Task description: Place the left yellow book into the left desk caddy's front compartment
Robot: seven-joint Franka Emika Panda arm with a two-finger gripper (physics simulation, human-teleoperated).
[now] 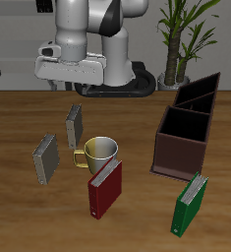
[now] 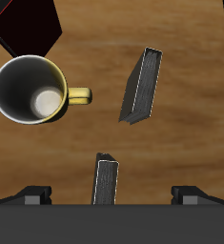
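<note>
The left yellow book (image 1: 75, 125), thin and grey with an olive spine, stands on the table behind the mug. In the wrist view it (image 2: 106, 179) lies between my two fingertips (image 2: 32, 195), well below them. My gripper (image 1: 68, 83) is open and empty, high above this book. The other yellow book (image 1: 45, 157) stands nearer the table's front edge and also shows in the wrist view (image 2: 142, 86). The left desk caddy (image 1: 181, 138), a dark reddish-brown open box with a divider, stands across the table beyond the mug.
A yellow-handled mug (image 1: 99, 153) stands beside the books. A dark red book (image 1: 105, 187) and a green book (image 1: 191, 205) stand near the front edge. A dark reddish-brown angular section (image 1: 199, 94) sits behind the caddy's front box.
</note>
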